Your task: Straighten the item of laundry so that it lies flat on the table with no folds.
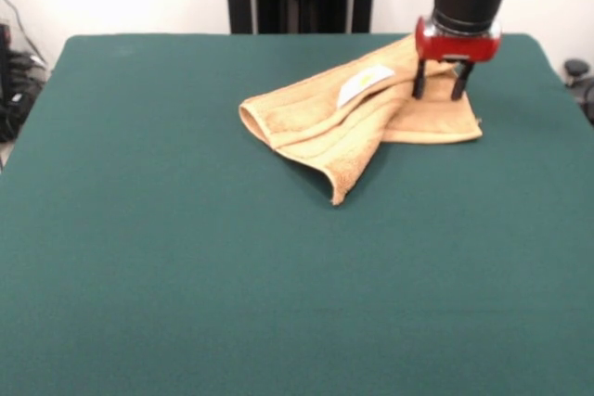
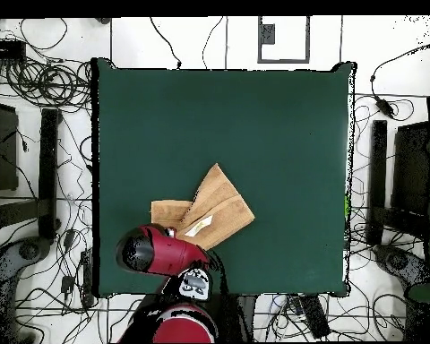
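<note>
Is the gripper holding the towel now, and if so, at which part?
No. The gripper stands with its tips down on the towel, near its far edge beside the white label, but no pinched cloth shows.

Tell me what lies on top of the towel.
A small white label shows on the folded towel, and the gripper stands on its far corner with fingers apart. Whatever lies inside the folds is covered.

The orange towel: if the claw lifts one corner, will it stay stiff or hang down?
The towel would probably hang limp, since it already lies in soft folds. It looks light. The green table cloth may drag on it.
</note>
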`<state>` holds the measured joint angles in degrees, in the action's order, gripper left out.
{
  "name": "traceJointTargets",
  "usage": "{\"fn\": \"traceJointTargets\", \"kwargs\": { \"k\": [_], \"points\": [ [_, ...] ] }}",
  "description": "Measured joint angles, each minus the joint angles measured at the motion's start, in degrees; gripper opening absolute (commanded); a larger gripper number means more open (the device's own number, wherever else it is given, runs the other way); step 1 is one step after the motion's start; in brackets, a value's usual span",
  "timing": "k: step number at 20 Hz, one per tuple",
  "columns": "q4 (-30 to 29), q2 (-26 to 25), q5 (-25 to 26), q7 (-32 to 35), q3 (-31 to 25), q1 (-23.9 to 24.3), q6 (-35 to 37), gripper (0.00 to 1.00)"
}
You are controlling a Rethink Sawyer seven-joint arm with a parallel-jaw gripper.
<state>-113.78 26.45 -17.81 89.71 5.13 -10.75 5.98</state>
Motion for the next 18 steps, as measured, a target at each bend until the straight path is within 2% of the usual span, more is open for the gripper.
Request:
{"fn": "traceJointTargets", "kwargs": {
  "k": [11, 18],
  "points": [
    [-0.1, 1.4, 5.8, 0.0, -0.1, 3.2, 1.6, 1.0],
    [-0.1, 1.4, 7.6, 0.0, -0.3, 3.4, 1.5, 1.0]
  ]
}}
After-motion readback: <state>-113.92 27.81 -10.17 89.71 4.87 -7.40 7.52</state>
